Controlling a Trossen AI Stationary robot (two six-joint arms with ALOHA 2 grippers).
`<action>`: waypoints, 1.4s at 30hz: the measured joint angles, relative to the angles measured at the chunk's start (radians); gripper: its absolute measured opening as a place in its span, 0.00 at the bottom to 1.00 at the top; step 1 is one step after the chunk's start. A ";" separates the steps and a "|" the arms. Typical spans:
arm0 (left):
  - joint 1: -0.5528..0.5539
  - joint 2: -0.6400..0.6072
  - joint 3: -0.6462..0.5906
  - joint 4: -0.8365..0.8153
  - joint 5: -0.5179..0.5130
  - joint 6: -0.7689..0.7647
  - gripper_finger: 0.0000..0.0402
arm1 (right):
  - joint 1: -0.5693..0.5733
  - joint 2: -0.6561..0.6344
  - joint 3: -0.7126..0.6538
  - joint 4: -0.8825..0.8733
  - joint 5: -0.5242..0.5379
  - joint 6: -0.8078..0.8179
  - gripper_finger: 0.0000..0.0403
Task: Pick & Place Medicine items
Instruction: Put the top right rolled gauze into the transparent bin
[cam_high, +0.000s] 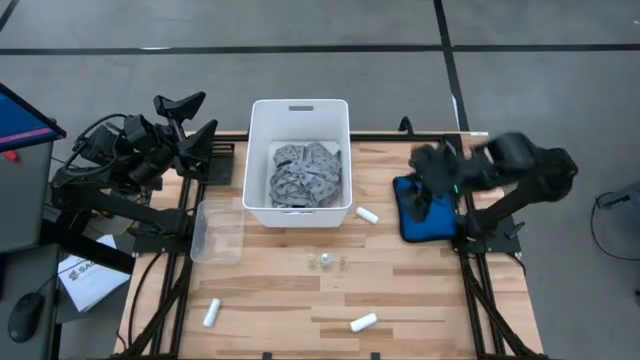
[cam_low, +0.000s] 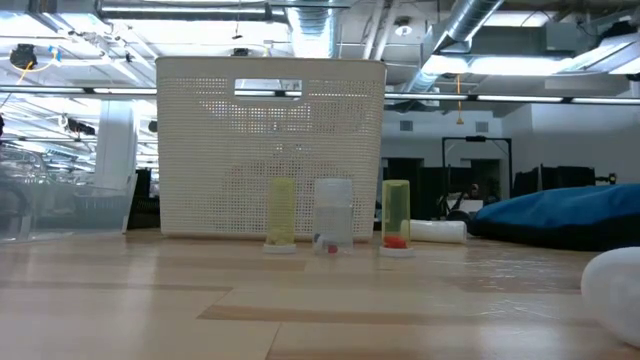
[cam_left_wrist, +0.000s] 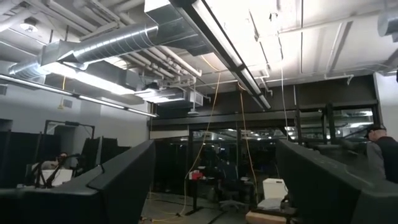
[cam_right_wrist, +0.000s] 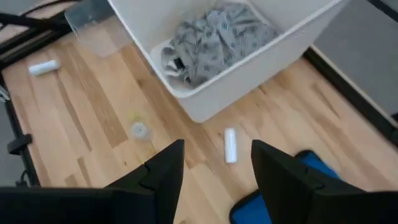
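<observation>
Three white tubes lie flat on the table: one (cam_high: 367, 215) (cam_right_wrist: 231, 145) between the white bin and the blue pouch, one (cam_high: 211, 313) (cam_right_wrist: 45, 67) near the front left, one (cam_high: 363, 322) at the front middle. Three small vials (cam_high: 327, 262) (cam_low: 333, 214) stand upright in a row in front of the bin. My right gripper (cam_right_wrist: 217, 168) (cam_high: 430, 185) is open and hovers above the blue pouch, its fingers pointing down toward the nearest tube. My left gripper (cam_high: 195, 120) (cam_left_wrist: 214, 186) is open, raised at the table's far left, facing the room.
The white bin (cam_high: 258, 150) (cam_low: 270, 150) holds a crumpled grey patterned cloth (cam_high: 305, 172) (cam_right_wrist: 217, 40). A blue padded pouch (cam_high: 425, 215) (cam_low: 560, 218) lies on the right side. A clear plastic container (cam_high: 217, 230) sits left of the bin. A person (cam_left_wrist: 380, 146) is in the room beyond.
</observation>
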 joint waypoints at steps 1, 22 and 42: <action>0.000 -0.005 0.000 -0.004 0.000 0.000 0.81 | 0.041 -0.011 -0.046 0.001 0.022 0.048 0.46; 0.001 -0.031 0.000 -0.019 -0.023 0.003 0.81 | 0.014 -0.270 -1.215 0.911 -0.009 0.310 0.52; 0.001 0.012 0.000 -0.014 -0.047 -0.008 0.81 | -0.309 -0.266 -1.462 1.372 -0.268 -0.140 0.51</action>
